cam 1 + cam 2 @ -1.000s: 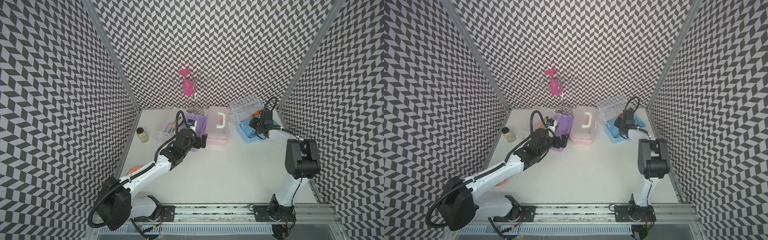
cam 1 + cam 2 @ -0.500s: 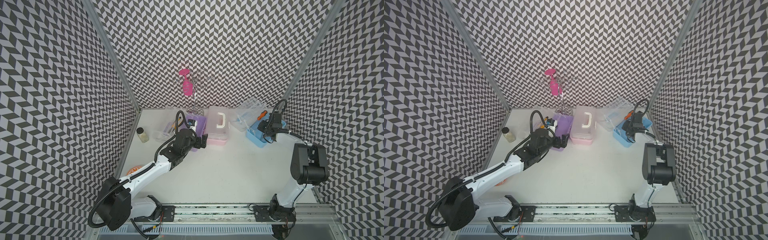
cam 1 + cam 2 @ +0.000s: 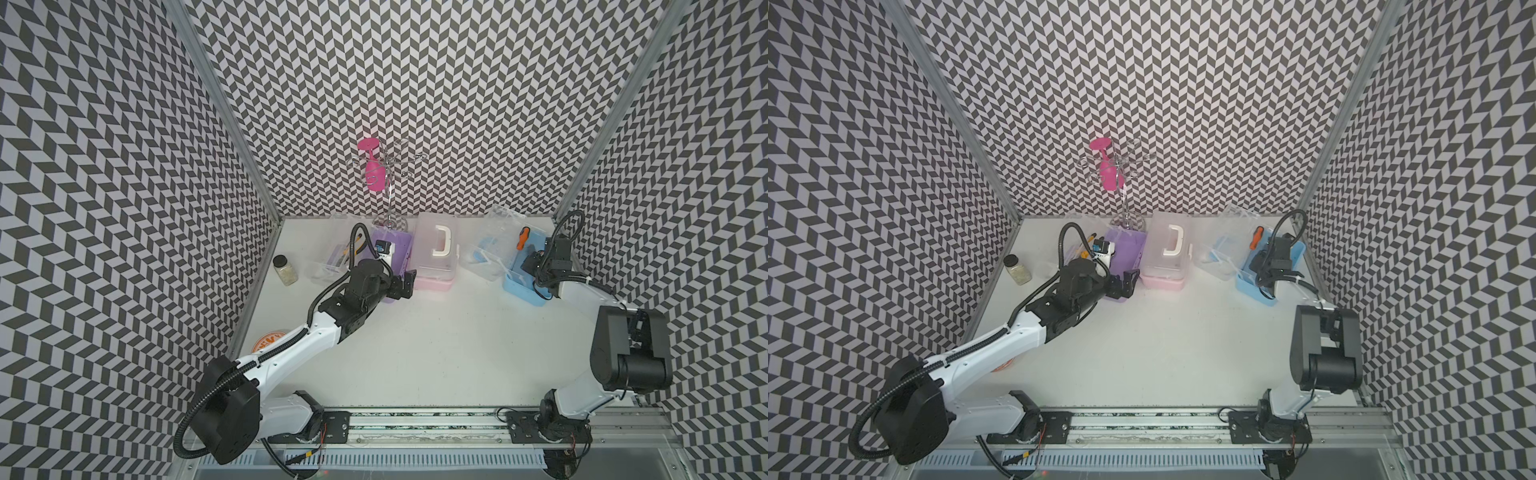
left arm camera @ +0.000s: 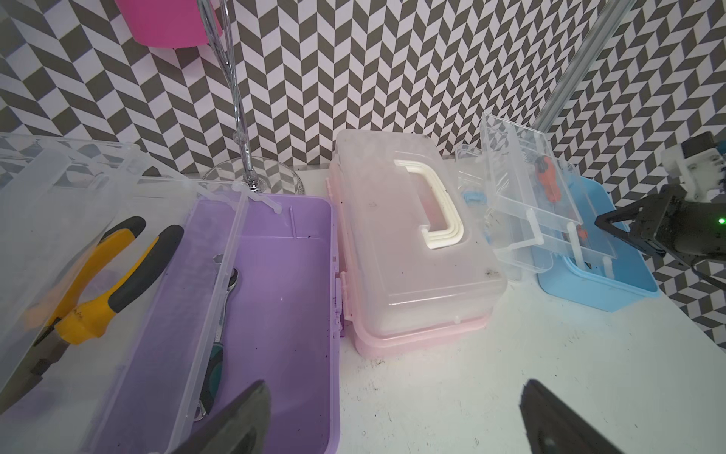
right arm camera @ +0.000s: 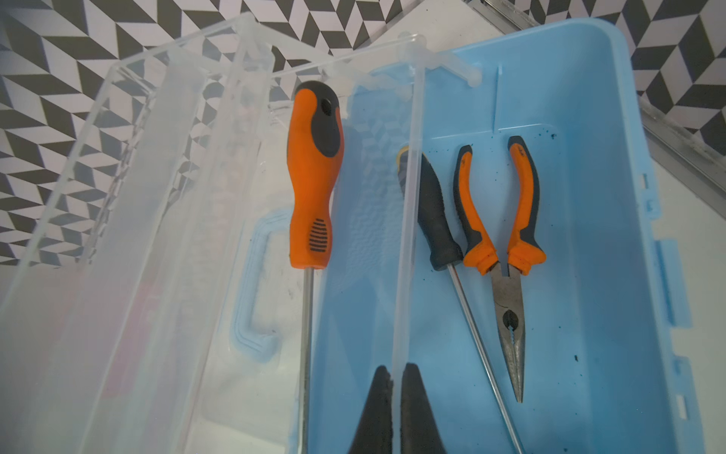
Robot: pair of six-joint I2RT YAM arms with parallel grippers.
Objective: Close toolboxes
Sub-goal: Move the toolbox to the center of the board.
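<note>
Chevron-patterned walls [image 3: 415,83] on three sides, white counter [image 3: 415,353], three toolboxes in a row by the back wall.
Landmark: pink toolbox [image 3: 432,270], mid-row, lid down. Just left of it, purple toolbox [image 3: 397,251], lid open. Right of it, light blue toolbox [image 3: 519,286], lid open. Behind-left, wire stand [image 3: 388,195] with a hanging pink glass [image 3: 372,172], its foot behind the purple base. Left end effector [image 4: 393,389], fingers apart and holding nothing, is front-left of pink. Right end effector [image 5: 396,377] is pinched on the blue box's clear tray [image 5: 412,196]. Far left, capped jar [image 3: 285,269].

2 white arms [image 3: 299,345] with black joints [image 3: 623,357], black corrugated cables [image 3: 352,249], dark tapered fingers [image 5: 377,408]
</note>
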